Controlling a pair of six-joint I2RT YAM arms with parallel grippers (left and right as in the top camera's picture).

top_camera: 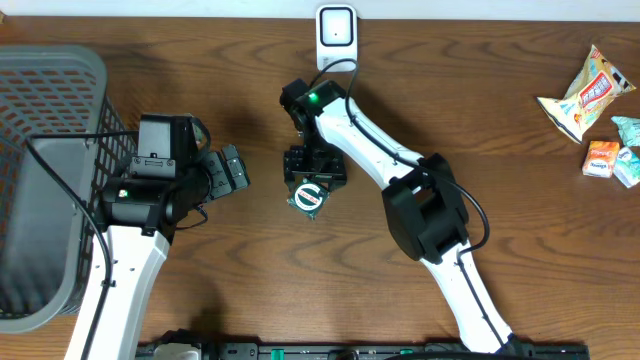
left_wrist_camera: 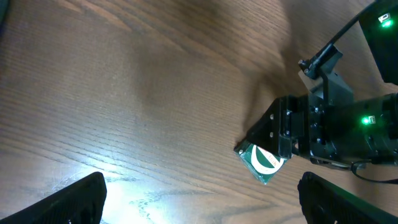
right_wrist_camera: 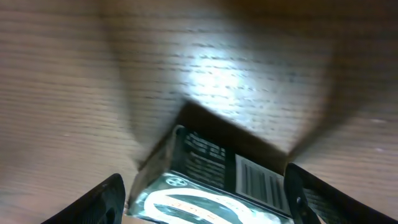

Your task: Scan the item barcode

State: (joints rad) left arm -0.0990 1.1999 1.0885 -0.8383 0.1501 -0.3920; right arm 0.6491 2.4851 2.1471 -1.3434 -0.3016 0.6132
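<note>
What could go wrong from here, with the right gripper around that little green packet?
1. The right gripper straddles the packet, which lies skewed inside it. Closing could catch only a corner, so the packet may twist or slip out.
2. The barcode sits near the packet's edge, so the gripper might cover it, or it could end up facing away from the scanner.

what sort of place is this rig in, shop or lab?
Probably a mock checkout bench, not a real shop: a white barcode scanner, a grey basket, and packaged snacks on a wooden table.
</note>
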